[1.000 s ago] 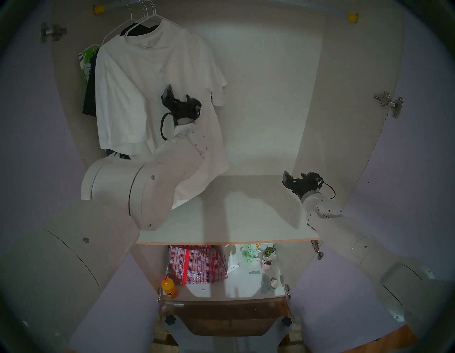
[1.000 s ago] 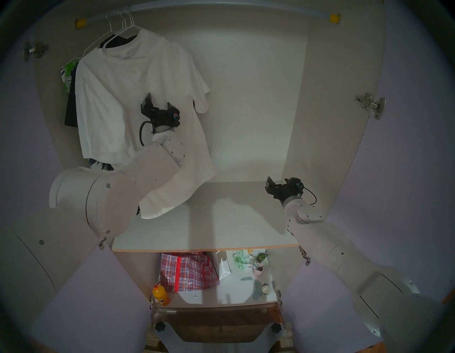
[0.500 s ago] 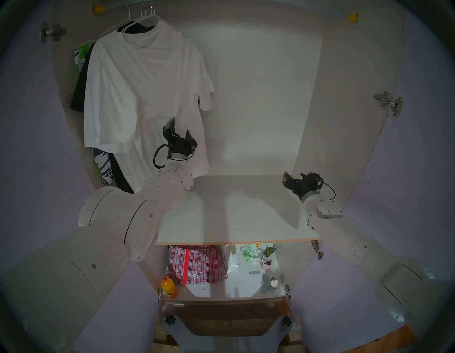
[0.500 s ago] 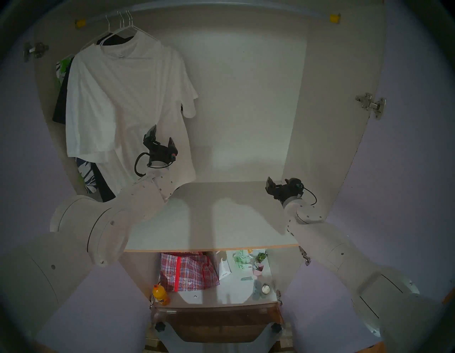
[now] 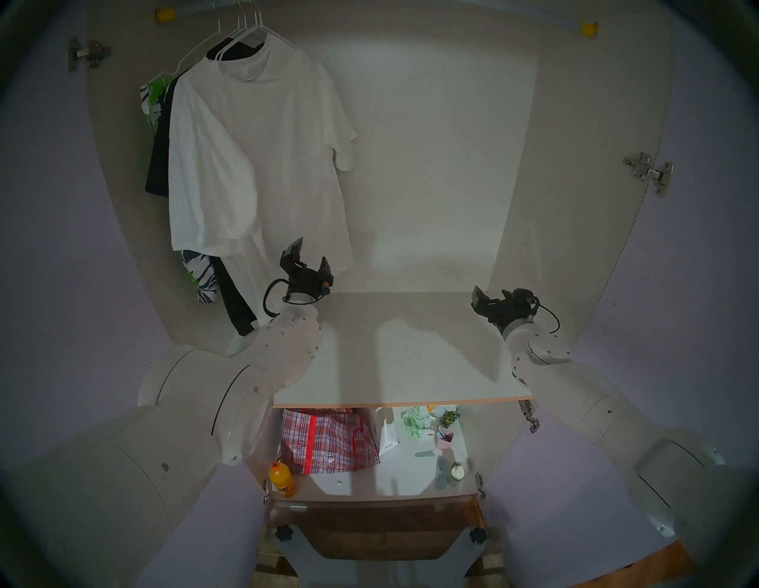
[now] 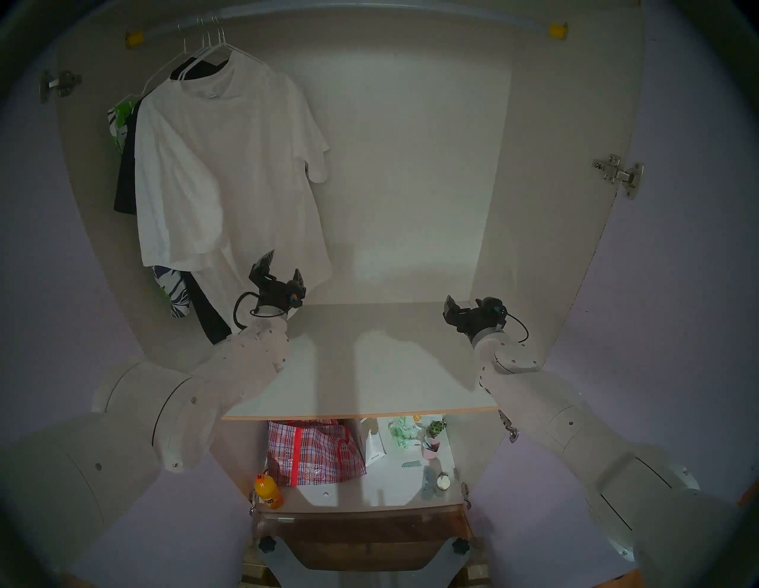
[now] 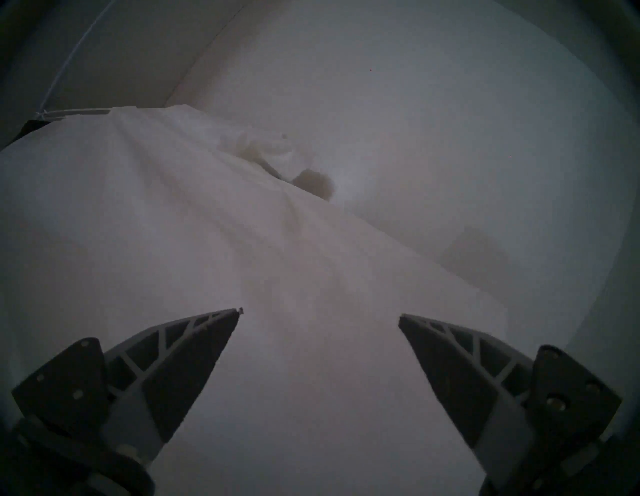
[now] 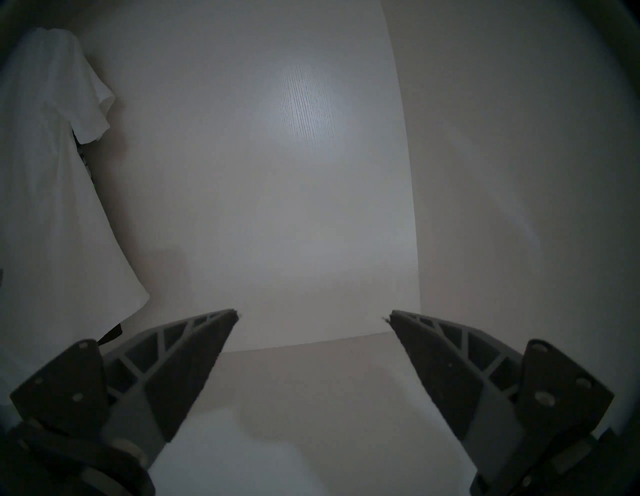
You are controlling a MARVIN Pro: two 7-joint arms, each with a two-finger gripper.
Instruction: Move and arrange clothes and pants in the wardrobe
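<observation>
Lilac doors [image 5: 61,254] stand swung wide on metal hinges, which is why the whole off-white inside of the wardrobe [image 5: 431,143] lies open to both arms. Nearest, below the tan-edged shelf [image 5: 394,349], a lower board carries things outside the task: a red plaid bag [image 5: 328,439], an orange bottle [image 5: 282,478] and small clutter to the right. Above the shelf's right part hangs the right gripper [image 5: 491,297], jaws parted and empty, facing bare wall in its wrist view; it looks parked out of the way. At the shelf's left back corner the left gripper [image 5: 311,256] points upward, its jaws spread with nothing between them, just before the lower hem of the front white T-shirt [image 5: 254,156]; from its wrist view cloth fills the lower left, with bare wall at upper right, though whether the tips touch it cannot be told. Farthest, the clothes [image 6: 213,164] hang bunched at the left end of the rail [image 5: 369,10], near its yellow bracket [image 5: 163,15]: the white shirts in front, a long black garment [image 5: 236,299] behind, a leaf-print one [image 5: 201,279] nearest the wall. That crowding leaves most of the rail free, so spreading the hangers rightward seems the remaining work.
</observation>
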